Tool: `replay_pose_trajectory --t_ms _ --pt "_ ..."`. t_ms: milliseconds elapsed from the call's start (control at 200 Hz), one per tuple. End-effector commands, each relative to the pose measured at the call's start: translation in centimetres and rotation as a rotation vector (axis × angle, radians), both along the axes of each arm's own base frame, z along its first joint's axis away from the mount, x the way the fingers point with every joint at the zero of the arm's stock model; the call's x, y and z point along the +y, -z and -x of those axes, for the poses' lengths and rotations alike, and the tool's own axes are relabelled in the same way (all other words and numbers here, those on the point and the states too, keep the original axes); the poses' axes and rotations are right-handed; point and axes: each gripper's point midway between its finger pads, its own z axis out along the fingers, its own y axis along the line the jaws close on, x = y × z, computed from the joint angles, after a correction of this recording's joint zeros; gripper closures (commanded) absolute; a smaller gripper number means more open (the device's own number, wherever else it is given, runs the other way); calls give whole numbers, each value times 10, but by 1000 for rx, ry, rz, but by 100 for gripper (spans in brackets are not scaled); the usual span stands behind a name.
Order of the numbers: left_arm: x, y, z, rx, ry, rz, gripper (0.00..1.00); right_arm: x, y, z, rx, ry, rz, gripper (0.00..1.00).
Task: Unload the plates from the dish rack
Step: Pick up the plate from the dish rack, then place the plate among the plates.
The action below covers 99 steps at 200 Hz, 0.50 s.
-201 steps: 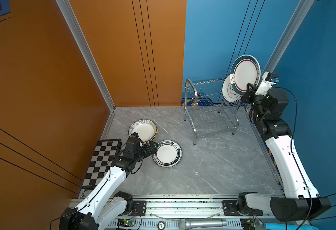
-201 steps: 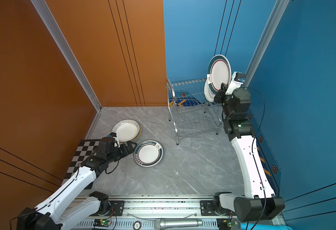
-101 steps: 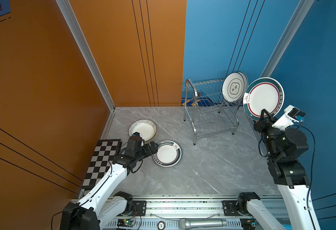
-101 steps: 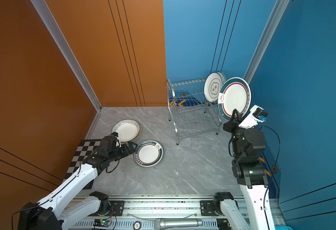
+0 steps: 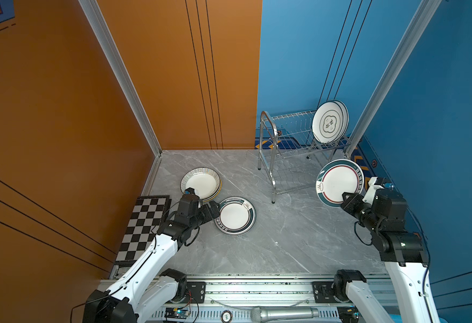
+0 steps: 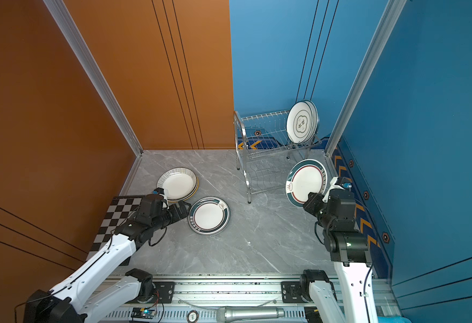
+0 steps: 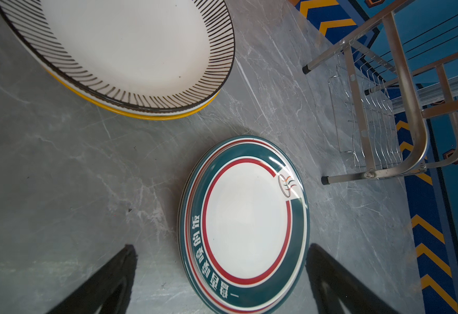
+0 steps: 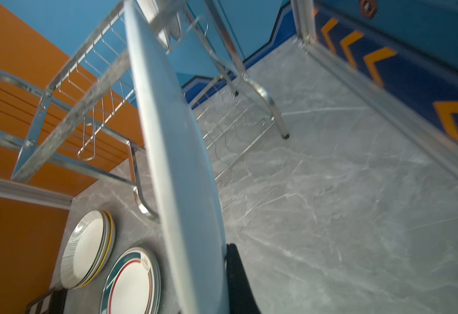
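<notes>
Gleaming round teal-banded plate [image 5: 338, 183]

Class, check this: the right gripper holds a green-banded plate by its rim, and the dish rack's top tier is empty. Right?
No. The right gripper holds the green-banded plate by its rim, but the top tier of the dish rack is not empty: upright plates stand there, as both top views show.

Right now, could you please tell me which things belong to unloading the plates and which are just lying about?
Job: dish rack; racked plates; banded plate in the right gripper; banded stack and striped stack on the table.
Lying about: chequered board; microphone.
</notes>
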Motion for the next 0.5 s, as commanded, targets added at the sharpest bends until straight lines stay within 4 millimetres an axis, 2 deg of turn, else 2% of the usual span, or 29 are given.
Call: replay_pose_trajectory --t_ms 0,265,290,491 --pt "-3 -1 -1 -10 19 -10 2 49 16 3 51 -206 -231 100" --pt "-41 5 0 45 175 85 2 99 49 -1 85 -353 -397 100" --pt "-46 -1 -5 10 190 101 2 104 52 -1 89 -365 -402 100" --pt "-67 -10 1 -34 261 154 2 146 69 -3 120 -462 -440 100"
